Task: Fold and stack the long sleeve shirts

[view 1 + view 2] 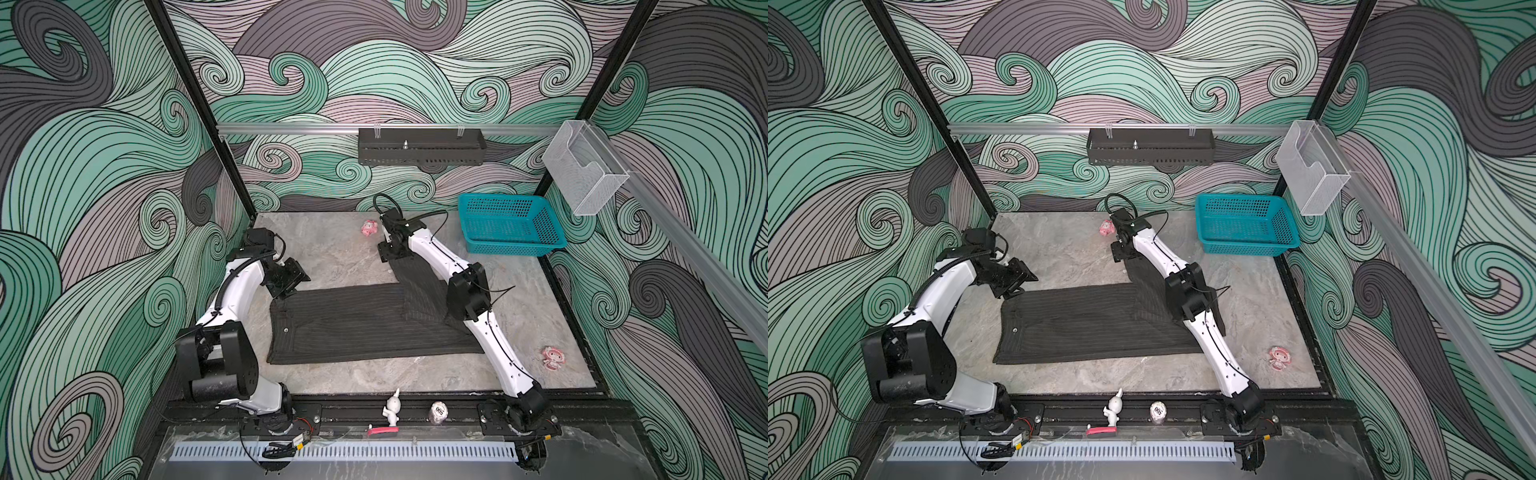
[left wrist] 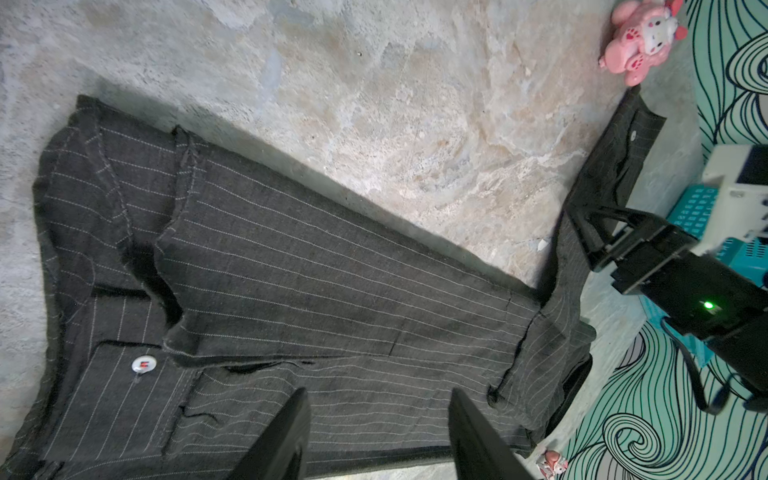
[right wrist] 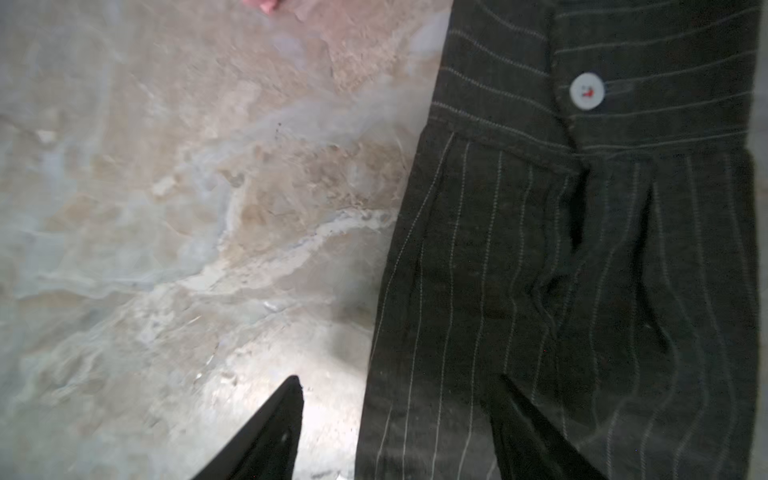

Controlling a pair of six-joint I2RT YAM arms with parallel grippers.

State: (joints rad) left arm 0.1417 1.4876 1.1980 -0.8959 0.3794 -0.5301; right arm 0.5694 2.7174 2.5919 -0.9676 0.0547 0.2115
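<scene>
Dark pinstriped button-up shirt looks half-folded; left claw and right claw apart, empty; next, probably fold the one-o'clock sleeve inward.

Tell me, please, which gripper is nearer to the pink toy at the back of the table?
Right. The right gripper sits close beside the pink toy, above the outstretched sleeve of the shirt; the left gripper is farther off, over its back-left corner.

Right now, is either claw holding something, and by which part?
Nothing is held: the left gripper and right gripper both stand open over the shirt lying on the table.
</scene>
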